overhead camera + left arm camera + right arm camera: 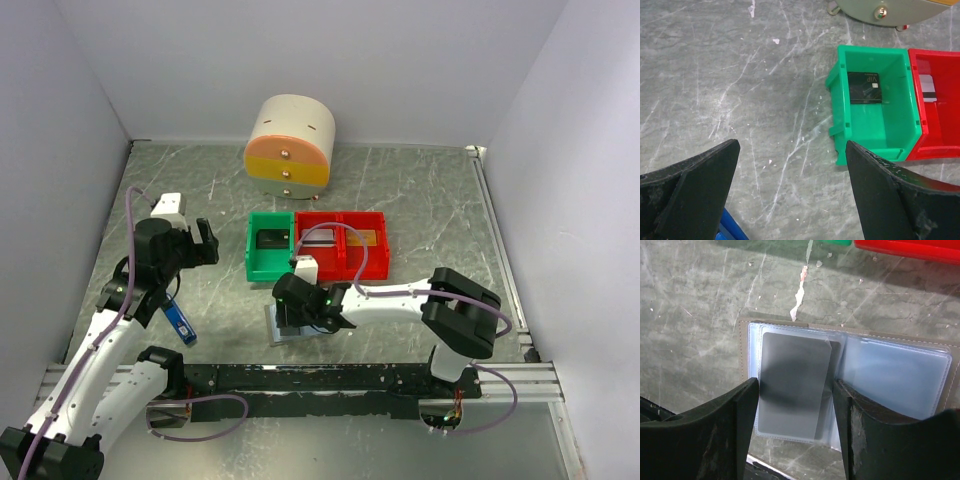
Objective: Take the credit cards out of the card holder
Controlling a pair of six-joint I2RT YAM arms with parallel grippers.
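The grey-brown card holder [743,347] lies open on the table, its pale clear pockets [895,380] facing up; in the top view its left side and near edge show under the right arm. A grey credit card [790,365] stands slightly tilted over the left pocket. My right gripper [796,385] [300,308] is shut on this card, one finger against each long edge. My left gripper [792,145] [200,240] hangs open over bare table to the left, holding nothing. A black credit card [865,87] lies in the green bin [875,140].
Behind the holder, the green bin [262,268] adjoins a red double bin [370,265] with a silver card [926,89] and a gold card [368,238]. A round cream-and-orange drawer unit [290,145] stands at the back. A blue-and-black stick [178,320] lies under the left arm.
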